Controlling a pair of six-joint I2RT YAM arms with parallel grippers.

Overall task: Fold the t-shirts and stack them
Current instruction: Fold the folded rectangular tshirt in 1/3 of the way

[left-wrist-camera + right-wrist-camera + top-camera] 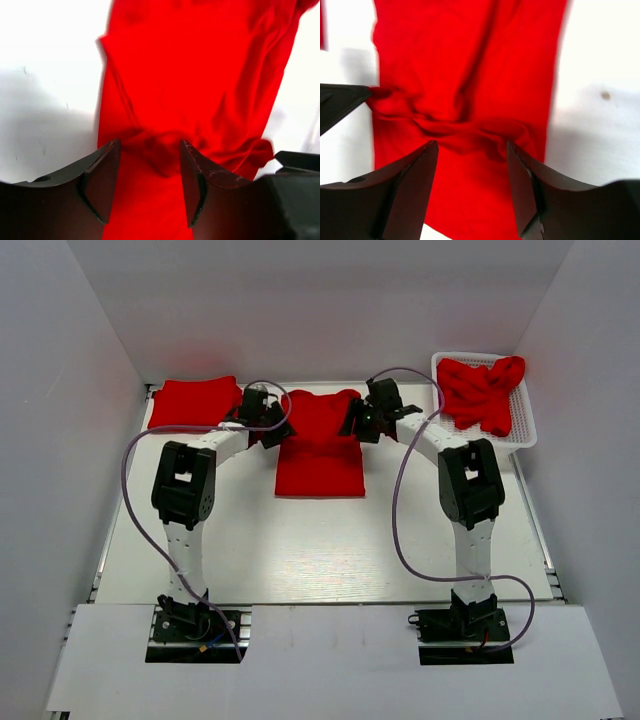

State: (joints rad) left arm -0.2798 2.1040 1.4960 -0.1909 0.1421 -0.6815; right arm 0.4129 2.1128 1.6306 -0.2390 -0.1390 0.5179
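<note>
Red t-shirt (318, 465) bunched close-up, basket (525, 425) overhead only

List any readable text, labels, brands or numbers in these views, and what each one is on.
No readable text in any view.
Shirts: plain red, no print or tag showing.
Basket: no label visible.
Arms: no legible marking.
Bases: too small to tell.

Flat t-shirt (318, 465) centre, folded t-shirt (195, 402) left, possibly stacked
</note>
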